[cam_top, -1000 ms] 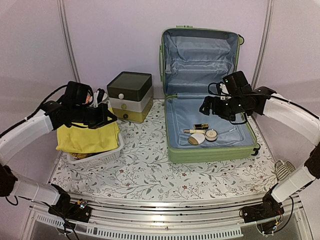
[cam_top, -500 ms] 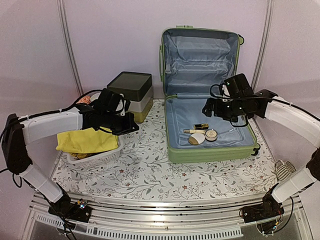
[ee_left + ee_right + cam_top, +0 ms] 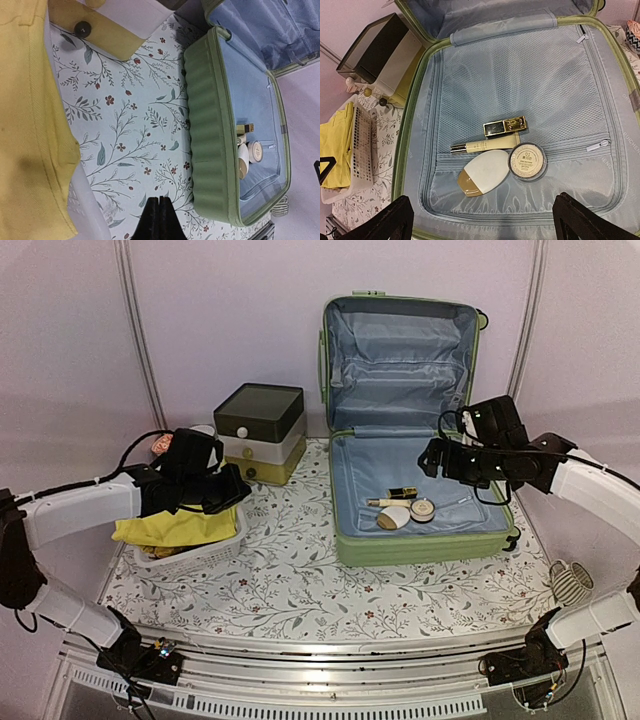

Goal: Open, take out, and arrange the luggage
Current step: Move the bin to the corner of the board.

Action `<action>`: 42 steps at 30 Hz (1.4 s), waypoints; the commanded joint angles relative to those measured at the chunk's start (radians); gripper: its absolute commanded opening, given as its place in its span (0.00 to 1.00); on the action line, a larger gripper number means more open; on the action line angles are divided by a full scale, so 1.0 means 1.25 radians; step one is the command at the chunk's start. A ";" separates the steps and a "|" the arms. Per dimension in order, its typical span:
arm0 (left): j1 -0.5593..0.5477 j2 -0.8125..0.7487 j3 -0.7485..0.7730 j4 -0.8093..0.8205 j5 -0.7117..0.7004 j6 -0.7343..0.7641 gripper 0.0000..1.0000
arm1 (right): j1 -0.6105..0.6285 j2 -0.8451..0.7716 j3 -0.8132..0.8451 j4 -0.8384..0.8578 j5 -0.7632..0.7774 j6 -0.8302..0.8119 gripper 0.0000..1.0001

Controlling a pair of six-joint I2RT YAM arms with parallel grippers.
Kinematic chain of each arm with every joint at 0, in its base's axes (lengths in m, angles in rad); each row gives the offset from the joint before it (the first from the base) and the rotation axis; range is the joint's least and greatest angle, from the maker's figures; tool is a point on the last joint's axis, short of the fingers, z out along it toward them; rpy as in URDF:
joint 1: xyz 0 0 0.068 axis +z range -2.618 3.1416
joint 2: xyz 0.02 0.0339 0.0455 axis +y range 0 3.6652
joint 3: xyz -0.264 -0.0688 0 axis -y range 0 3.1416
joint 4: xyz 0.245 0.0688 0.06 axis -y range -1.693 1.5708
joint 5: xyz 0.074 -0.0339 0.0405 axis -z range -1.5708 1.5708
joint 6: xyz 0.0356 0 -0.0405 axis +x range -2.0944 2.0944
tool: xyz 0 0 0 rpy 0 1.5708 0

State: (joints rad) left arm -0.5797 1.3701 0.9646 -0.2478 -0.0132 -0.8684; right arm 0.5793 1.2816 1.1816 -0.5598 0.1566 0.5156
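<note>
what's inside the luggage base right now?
Four small items lie on the luggage lining: a black-and-gold case, a cream tube, a white-and-gold oval compact and a round powder jar. Whatever the zipped pocket beneath them holds is covered.
</note>
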 commanded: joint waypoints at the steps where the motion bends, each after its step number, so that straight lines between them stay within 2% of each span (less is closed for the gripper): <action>1: 0.001 -0.039 -0.029 0.098 0.039 0.027 0.00 | -0.006 -0.010 -0.007 0.024 0.014 0.005 0.99; 8: -0.048 0.002 0.023 0.108 0.036 0.069 0.00 | -0.006 -0.009 -0.014 0.034 0.020 0.003 0.99; 19: -0.118 0.203 0.162 0.109 0.028 0.068 0.00 | -0.007 -0.011 -0.021 0.037 0.027 -0.003 0.99; 26: -0.118 0.351 0.287 -0.011 -0.004 0.066 0.00 | -0.007 -0.025 -0.030 0.037 0.034 -0.005 0.99; 30: -0.119 0.410 0.359 -0.138 -0.096 0.041 0.00 | -0.008 -0.035 -0.035 0.037 0.033 -0.006 0.99; 35: -0.109 0.423 0.343 -0.211 -0.205 0.007 0.00 | -0.008 -0.046 -0.047 0.036 0.034 -0.011 0.99; 42: -0.076 0.392 0.255 -0.292 -0.249 -0.010 0.00 | -0.008 -0.038 -0.046 0.037 0.028 -0.012 0.99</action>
State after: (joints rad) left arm -0.6994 1.8946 1.3586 -0.5037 -0.2512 -0.8524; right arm 0.5747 1.2442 1.1313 -0.5293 0.1822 0.5106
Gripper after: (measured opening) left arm 0.006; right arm 0.988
